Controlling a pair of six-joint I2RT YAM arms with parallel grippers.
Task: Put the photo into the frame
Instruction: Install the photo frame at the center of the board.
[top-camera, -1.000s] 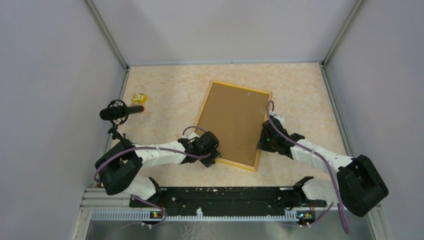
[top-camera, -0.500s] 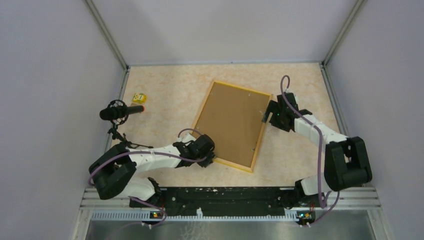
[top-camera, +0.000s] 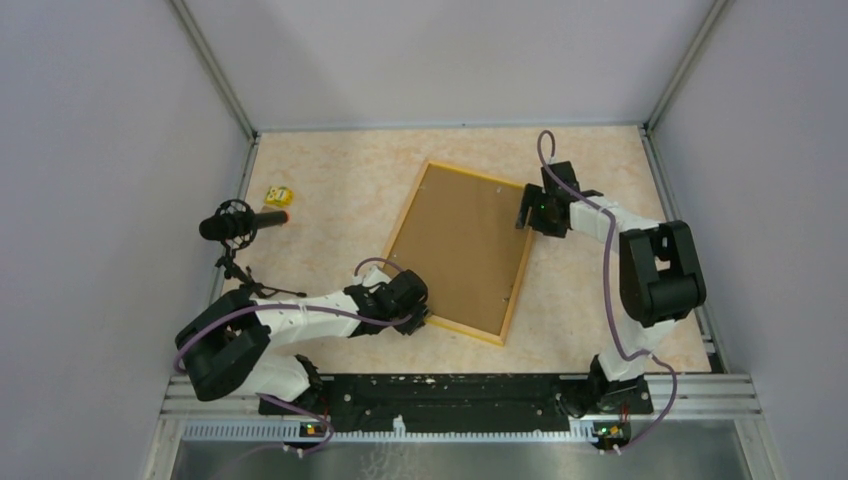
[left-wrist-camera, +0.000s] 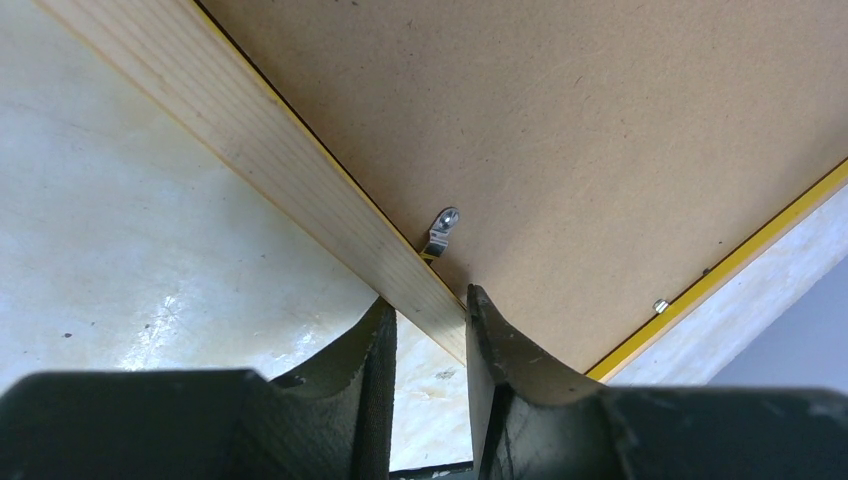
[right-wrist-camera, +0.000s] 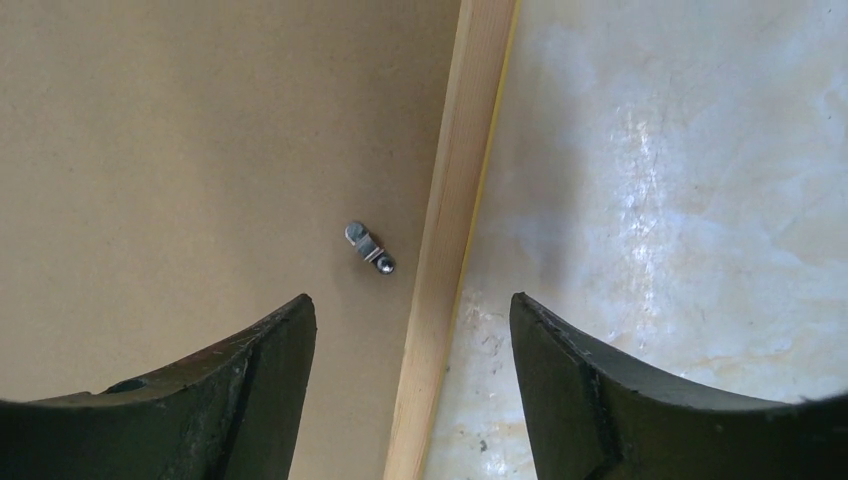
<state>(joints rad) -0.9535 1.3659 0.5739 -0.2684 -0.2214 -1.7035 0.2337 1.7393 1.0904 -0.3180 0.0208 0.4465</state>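
The frame (top-camera: 465, 331) lies face down in the middle of the table, its brown backing board (top-camera: 462, 250) upward. The photo is hidden. My left gripper (top-camera: 424, 320) is at the frame's near left corner. In the left wrist view it (left-wrist-camera: 425, 305) is shut on the pale wooden rail (left-wrist-camera: 270, 165), beside a metal turn clip (left-wrist-camera: 441, 228). My right gripper (top-camera: 527, 214) is at the far right corner. In the right wrist view it (right-wrist-camera: 410, 302) is open, with the rail (right-wrist-camera: 450, 230) between its fingers. A metal clip (right-wrist-camera: 368, 246) lies on the board (right-wrist-camera: 180, 170) just ahead.
A black microphone on a stand (top-camera: 240, 222) stands at the left edge of the table. A small yellow object (top-camera: 277, 195) lies behind it. Grey walls close the table on the left, back and right.
My right arm has swung from the middle of the frame's right side up to its far right corner. The frame has shifted slightly to the left. My left gripper stays at the near corner.
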